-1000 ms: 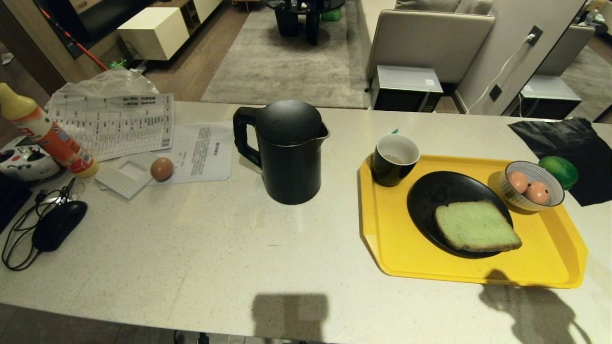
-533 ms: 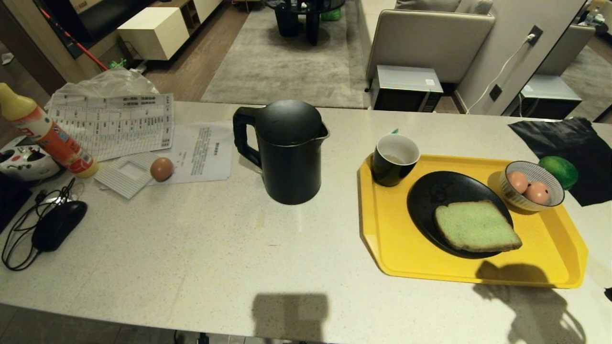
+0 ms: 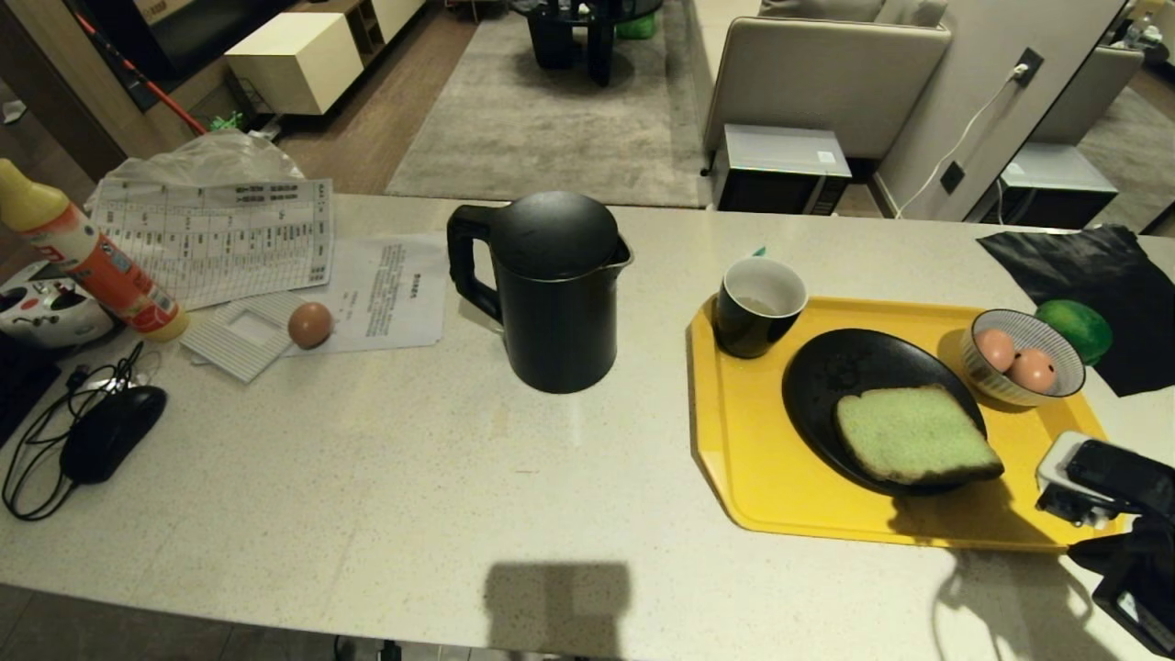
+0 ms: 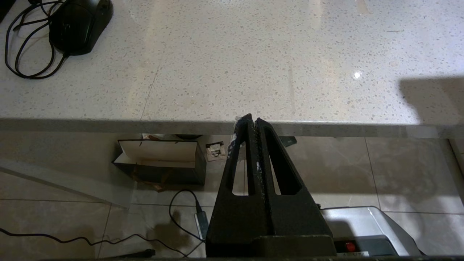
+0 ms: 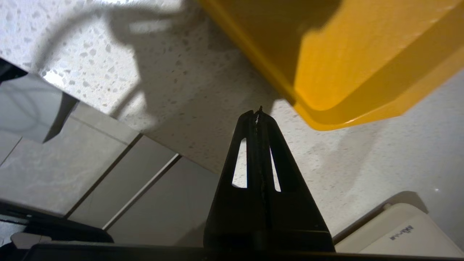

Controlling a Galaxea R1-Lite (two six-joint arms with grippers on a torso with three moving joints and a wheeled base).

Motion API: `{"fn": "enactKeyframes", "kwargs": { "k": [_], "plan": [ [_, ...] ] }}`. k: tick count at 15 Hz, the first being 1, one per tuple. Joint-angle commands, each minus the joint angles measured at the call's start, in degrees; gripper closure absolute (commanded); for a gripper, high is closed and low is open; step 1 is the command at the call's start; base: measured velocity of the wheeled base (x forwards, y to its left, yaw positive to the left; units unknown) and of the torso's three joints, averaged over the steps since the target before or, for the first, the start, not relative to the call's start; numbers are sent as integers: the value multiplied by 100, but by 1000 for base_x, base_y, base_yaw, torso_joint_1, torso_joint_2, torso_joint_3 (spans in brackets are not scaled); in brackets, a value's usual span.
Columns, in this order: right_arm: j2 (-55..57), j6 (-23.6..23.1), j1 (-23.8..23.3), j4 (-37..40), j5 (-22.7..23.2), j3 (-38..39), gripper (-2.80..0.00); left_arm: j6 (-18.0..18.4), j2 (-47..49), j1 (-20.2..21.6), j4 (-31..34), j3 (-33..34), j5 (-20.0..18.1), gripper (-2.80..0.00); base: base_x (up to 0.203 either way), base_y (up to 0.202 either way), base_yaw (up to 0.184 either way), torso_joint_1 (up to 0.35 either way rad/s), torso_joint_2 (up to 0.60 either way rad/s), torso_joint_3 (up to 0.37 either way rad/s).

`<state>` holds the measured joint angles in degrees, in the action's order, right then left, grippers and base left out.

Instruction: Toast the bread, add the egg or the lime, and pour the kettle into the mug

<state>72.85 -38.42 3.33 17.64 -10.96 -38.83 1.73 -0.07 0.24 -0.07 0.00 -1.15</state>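
Note:
The pale green bread (image 3: pixel 913 434) lies on a black plate (image 3: pixel 826 376) on the yellow tray (image 3: pixel 734 459). Also on the tray stand the black mug (image 3: pixel 757 308) and a striped bowl (image 3: pixel 1056 386) with two eggs (image 3: pixel 1033 369). The lime (image 3: pixel 1072 329) rests just behind the bowl on a black cloth. The black kettle (image 3: pixel 555 294) stands mid-table, with its handle to the left. A third egg (image 3: pixel 310 324) sits on papers at the left. My right arm (image 3: pixel 1102 487) hovers at the tray's near right corner. The right gripper (image 5: pixel 258 114) is shut and empty, beside the tray's corner (image 5: pixel 344 108). My left gripper (image 4: pixel 252 121) is shut and parked below the table's front edge.
A yellow-capped bottle (image 3: pixel 87 257), papers (image 3: pixel 220 239), a white controller (image 3: pixel 46 308) and a corded black mouse (image 3: pixel 110 441) crowd the table's left end. A black cloth (image 3: pixel 1092 266) covers the far right. Bare countertop lies in front of the kettle.
My right arm has come into the head view at the lower right. Its shadow has crept up onto the tray's front edge. Nothing on the table has moved.

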Motion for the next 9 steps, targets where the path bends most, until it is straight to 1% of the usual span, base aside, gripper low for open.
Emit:
{"fn": "enactKeyframes", "kwargs": {
  "k": [1, 5, 9],
  "plan": [
    [401, -25, 38, 3, -24, 184, 0, 3, -1, 2, -1, 0, 0, 0, 0, 0, 0, 0, 0, 0],
    [635, -25, 70, -23, -76, 209, 0, 3, -1, 2, -1, 0, 0, 0, 0, 0, 0, 0, 0, 0],
    [966, -16, 231, -277, -73, 260, 0, 3, -1, 2, -1, 0, 0, 0, 0, 0, 0, 0, 0, 0]
  ]
}}
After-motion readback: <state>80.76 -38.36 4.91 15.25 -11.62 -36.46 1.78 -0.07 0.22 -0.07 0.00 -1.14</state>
